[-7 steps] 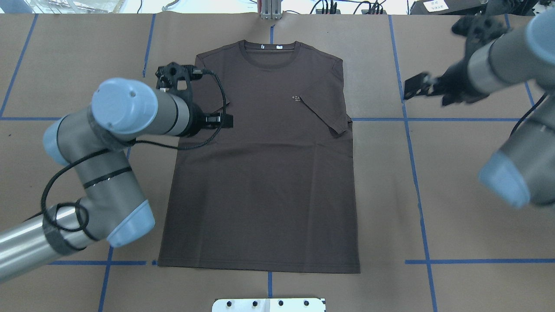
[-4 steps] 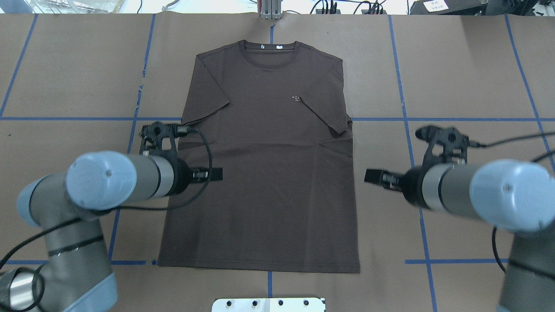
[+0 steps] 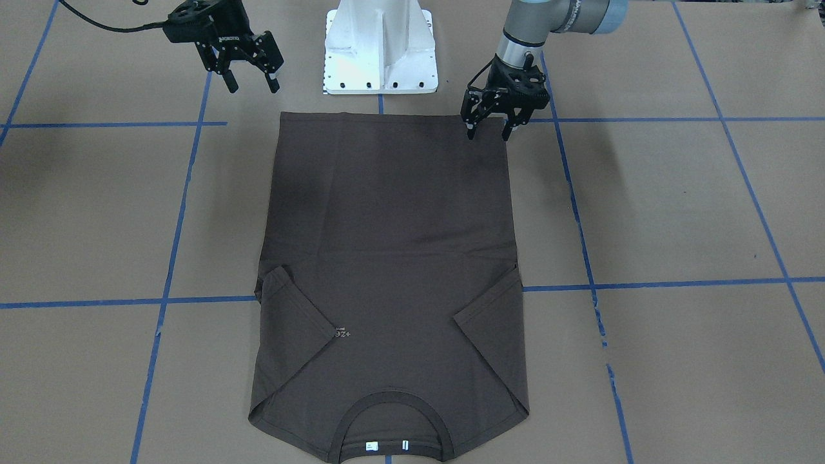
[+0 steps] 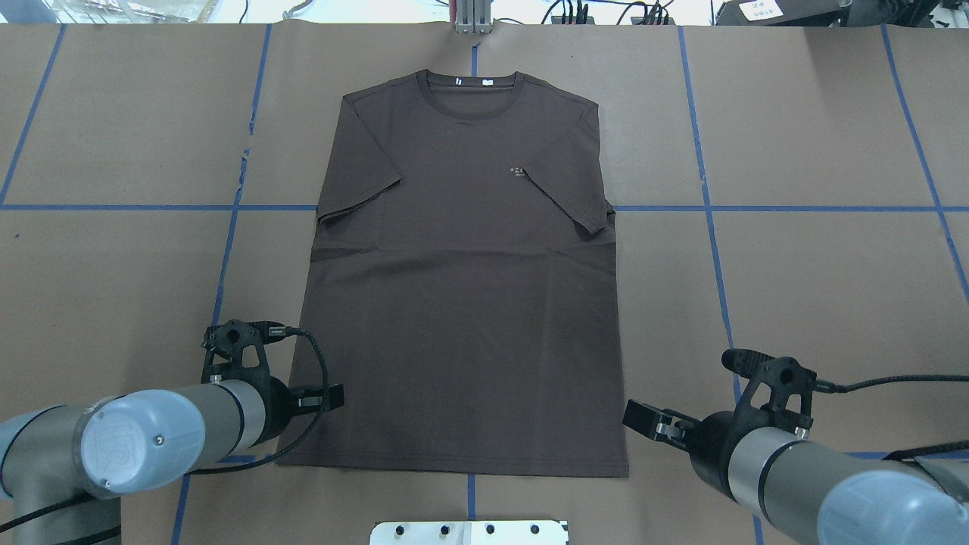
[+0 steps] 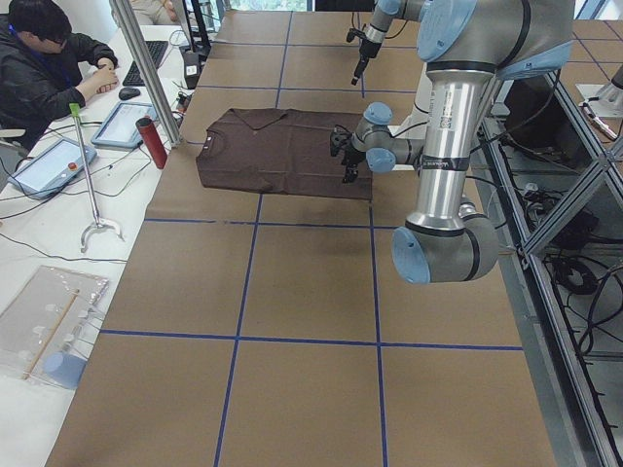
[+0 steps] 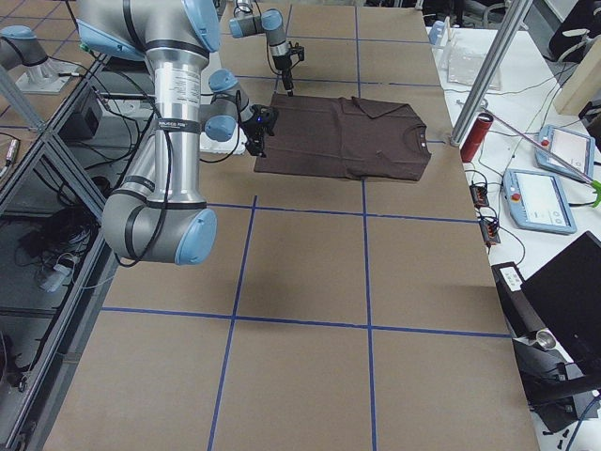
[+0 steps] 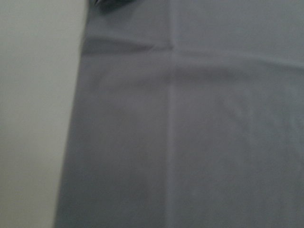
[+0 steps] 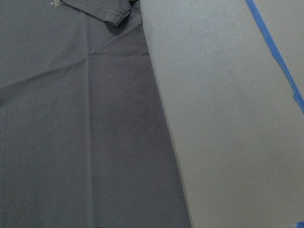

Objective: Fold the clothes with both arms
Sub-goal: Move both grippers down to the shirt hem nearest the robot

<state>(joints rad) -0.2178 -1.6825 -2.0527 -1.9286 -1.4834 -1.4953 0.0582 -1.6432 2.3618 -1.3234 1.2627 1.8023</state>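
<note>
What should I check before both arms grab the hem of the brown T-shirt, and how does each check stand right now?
1. T-shirt flat, sleeves folded in: ok.
2. Left gripper jaws open: ok.
3. Right gripper jaws open: ok.
4. Left gripper over its hem corner: ok.
5. Right gripper over its hem corner: not ok, it sits beside the cloth, not over it.
6. Height of each gripper above the cloth: cannot tell.
</note>
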